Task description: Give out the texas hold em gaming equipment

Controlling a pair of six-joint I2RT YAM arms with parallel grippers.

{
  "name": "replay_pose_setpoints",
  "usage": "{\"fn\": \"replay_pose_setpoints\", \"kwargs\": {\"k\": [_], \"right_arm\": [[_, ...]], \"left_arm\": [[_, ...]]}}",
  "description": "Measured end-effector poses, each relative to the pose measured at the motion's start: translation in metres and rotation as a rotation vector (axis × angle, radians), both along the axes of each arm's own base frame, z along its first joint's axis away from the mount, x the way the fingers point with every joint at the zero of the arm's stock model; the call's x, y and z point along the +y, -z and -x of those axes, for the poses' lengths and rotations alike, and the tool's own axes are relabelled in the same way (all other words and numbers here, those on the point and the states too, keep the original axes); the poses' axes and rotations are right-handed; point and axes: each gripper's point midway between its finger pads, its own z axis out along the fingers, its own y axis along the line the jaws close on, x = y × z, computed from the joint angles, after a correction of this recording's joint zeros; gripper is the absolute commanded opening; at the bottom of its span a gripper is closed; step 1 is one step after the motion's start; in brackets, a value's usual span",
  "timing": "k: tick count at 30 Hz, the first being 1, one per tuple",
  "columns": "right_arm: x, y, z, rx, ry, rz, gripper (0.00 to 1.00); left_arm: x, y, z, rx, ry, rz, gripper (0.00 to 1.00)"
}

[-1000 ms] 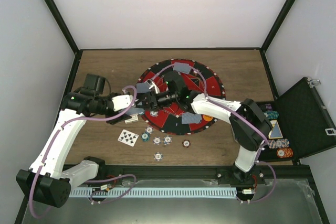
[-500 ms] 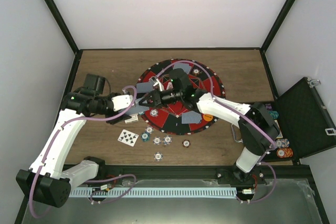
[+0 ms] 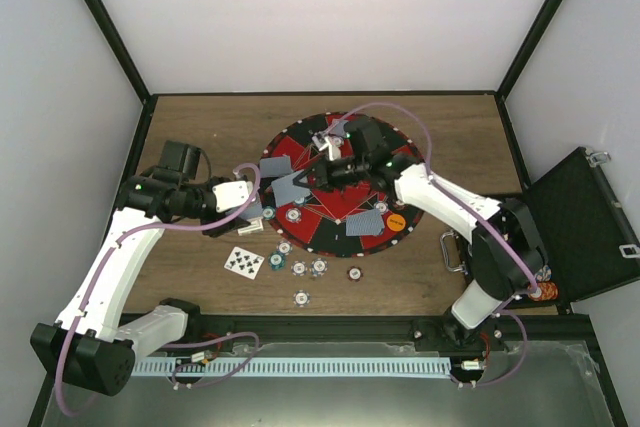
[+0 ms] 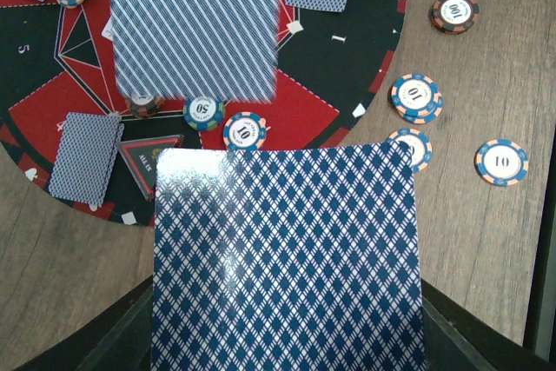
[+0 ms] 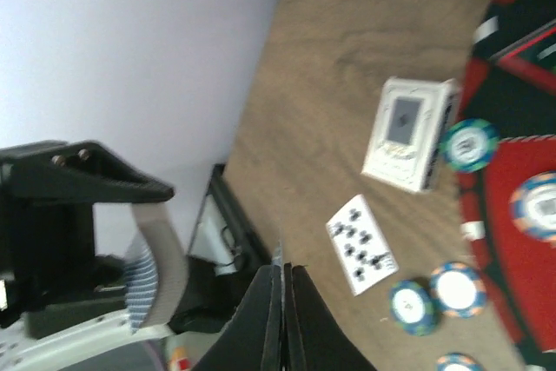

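My left gripper (image 3: 252, 213) is shut on a deck of blue-backed cards (image 4: 287, 249) at the mat's left edge. My right gripper (image 3: 308, 180) is shut on a single card (image 3: 290, 187) and holds it above the left part of the round mat (image 3: 400, 162); the card is seen edge-on in the right wrist view (image 5: 280, 260) and as a blurred card in the left wrist view (image 4: 195, 23). Several cards lie face down on the mat (image 3: 368, 220). Several chips (image 3: 298, 267) and a face-up card (image 3: 243, 261) lie on the wood in front of the mat. An orange button (image 3: 396, 217) lies on the mat.
A black case (image 3: 580, 222) stands open at the right edge, with chips (image 3: 545, 292) in it behind the right arm. A white card box (image 5: 408, 132) lies on the wood by the mat's left edge. Black frame rails run around the table.
My right gripper has pulled back to the right, away from the deck, carrying one card over the mat. Its elbow has swung right over the case. The left arm has not moved.
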Motion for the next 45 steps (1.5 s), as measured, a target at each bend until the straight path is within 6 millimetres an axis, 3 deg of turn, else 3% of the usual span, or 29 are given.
{"fn": "replay_pose_setpoints", "kwargs": {"k": [4, 9, 15, 18, 22, 28, 33, 36, 41, 45], "right_arm": [[-0.025, -0.001, -0.033, -0.101, 0.091, 0.139, 0.01], [-0.055, -0.002, -0.088, -0.360, 0.247, 0.398, 0.01], [-0.101, 0.050, -0.150, -0.732, 0.360, 0.944, 0.01], [-0.105, 0.070, -0.167, -0.972, 0.313, 1.188, 0.01], [-0.098, 0.097, -0.175, -1.172, 0.192, 1.375, 0.01], [-0.095, 0.100, -0.188, -1.271, 0.179, 1.426, 0.01], [-0.097, 0.129, -0.186, -1.258, 0.121, 1.445, 0.04], [-0.097, 0.149, -0.177, -1.214, 0.059, 1.431, 0.13], [-0.093, 0.164, -0.165, -1.150, 0.014, 1.386, 0.49], [-0.092, 0.176, -0.153, -1.088, -0.028, 1.353, 0.67]], "left_arm": [[0.000, 0.000, 0.000, -0.001, 0.000, 0.000, 0.04], [0.000, 0.000, 0.000, 0.000, 0.000, 0.000, 0.04], [0.000, 0.001, -0.001, 0.005, -0.002, -0.003, 0.04], [0.001, 0.002, -0.001, 0.005, -0.005, -0.009, 0.04], [0.001, 0.002, -0.001, 0.005, -0.006, -0.010, 0.04], [0.001, 0.002, -0.001, 0.006, -0.008, -0.010, 0.04], [0.002, 0.002, -0.001, 0.007, -0.009, -0.011, 0.04], [0.002, 0.003, 0.000, 0.010, -0.009, -0.012, 0.04], [0.002, 0.000, 0.000, 0.010, -0.008, -0.010, 0.04], [0.001, -0.003, 0.000, 0.003, -0.007, -0.007, 0.04]]}}
